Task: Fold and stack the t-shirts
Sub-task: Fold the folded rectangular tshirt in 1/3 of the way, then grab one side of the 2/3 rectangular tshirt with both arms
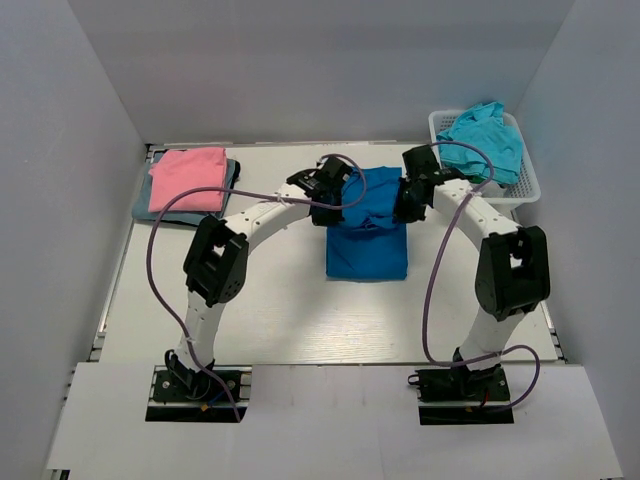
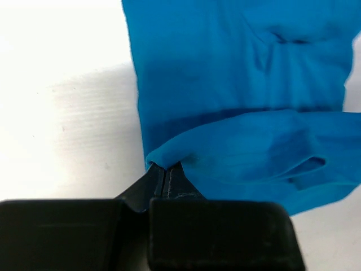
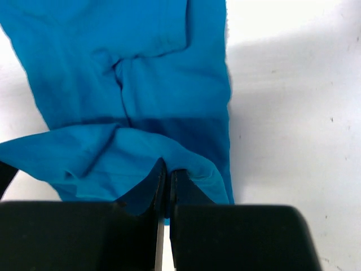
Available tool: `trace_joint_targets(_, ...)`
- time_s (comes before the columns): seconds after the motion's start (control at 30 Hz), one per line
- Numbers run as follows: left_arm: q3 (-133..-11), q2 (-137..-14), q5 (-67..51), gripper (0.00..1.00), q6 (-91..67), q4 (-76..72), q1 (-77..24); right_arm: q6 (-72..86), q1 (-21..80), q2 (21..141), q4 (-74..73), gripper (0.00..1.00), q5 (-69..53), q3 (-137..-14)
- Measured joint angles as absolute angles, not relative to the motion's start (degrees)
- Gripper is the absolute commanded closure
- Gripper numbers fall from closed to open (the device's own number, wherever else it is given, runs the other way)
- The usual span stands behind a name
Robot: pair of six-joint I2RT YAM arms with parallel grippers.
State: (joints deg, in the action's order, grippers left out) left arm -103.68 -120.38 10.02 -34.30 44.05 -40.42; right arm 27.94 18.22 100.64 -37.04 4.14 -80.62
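Note:
A royal-blue t-shirt [image 1: 367, 238] lies at the table's middle, its near end lifted and folded toward the far end. My left gripper [image 1: 326, 212] is shut on the shirt's near left corner; in the left wrist view [image 2: 164, 167] the cloth [image 2: 237, 84] hangs over the shut jaws. My right gripper [image 1: 405, 212] is shut on the near right corner; in the right wrist view [image 3: 167, 169] the cloth [image 3: 169, 73] drapes over its tips. A pink t-shirt [image 1: 187, 178] lies folded on a grey-blue one [image 1: 168, 214] at far left. A turquoise t-shirt [image 1: 485, 137] fills the white basket.
The white lattice basket [image 1: 527, 186] stands at the far right corner. Grey walls close in the table [image 1: 280, 310] on three sides. The arm bases and their purple cables sit at the near edge.

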Motion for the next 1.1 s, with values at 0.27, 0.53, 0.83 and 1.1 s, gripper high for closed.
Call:
trace_joint_targets(0.27, -104.9, -123.0, 7.0, 0.96, -33.6, 41.9, -37.6, 27.1, 16.2, 107.7, -35.6, 0.99, 0.6, -84.8)
trace_joint_targets(0.53, -114.7, -131.7, 3.9, 0.00, -30.6, 41.2, -35.6, 28.9, 14.3, 116.9, -36.1, 0.10, -2.8, -93.4)
trace_joint_targets(0.83, -117.3, -129.7, 5.4, 0.00, -31.1, 43.0, -29.4, 27.7, 12.5, 119.1, -35.4, 0.10, -7.1, -105.9)
trace_joint_targets(1.1, -85.3, -107.5, -3.0, 0.00, -31.1, 35.7, -30.2, 26.5, 12.6, 94.9, -30.2, 0.10, -10.1, -69.4)
